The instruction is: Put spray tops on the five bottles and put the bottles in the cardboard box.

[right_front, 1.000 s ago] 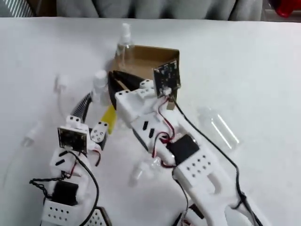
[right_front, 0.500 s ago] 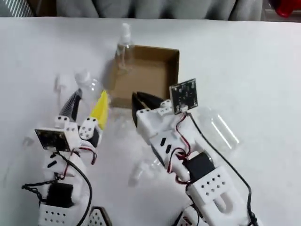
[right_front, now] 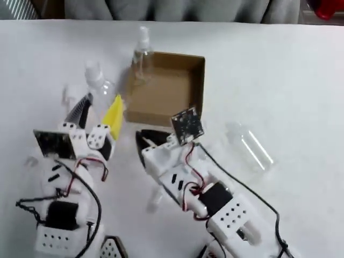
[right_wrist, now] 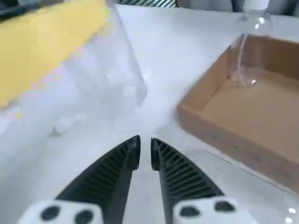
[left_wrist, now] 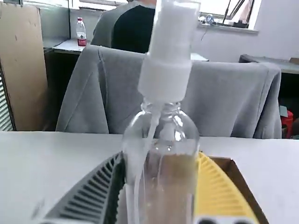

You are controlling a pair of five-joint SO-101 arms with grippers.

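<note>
Left gripper (right_front: 99, 107) clamps an upright spray bottle (left_wrist: 161, 144) just left of the cardboard box (right_front: 166, 94); right gripper (right_wrist: 145, 144), jaws almost closed on nothing, faces the box's near wall; a second spray bottle (right_front: 142, 54) stands inside; a clear bottle (right_front: 252, 145) lies farther right

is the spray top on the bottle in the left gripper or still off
On: the white spray top sits on the neck of the clear bottle, which is held upright in the left gripper.
</note>
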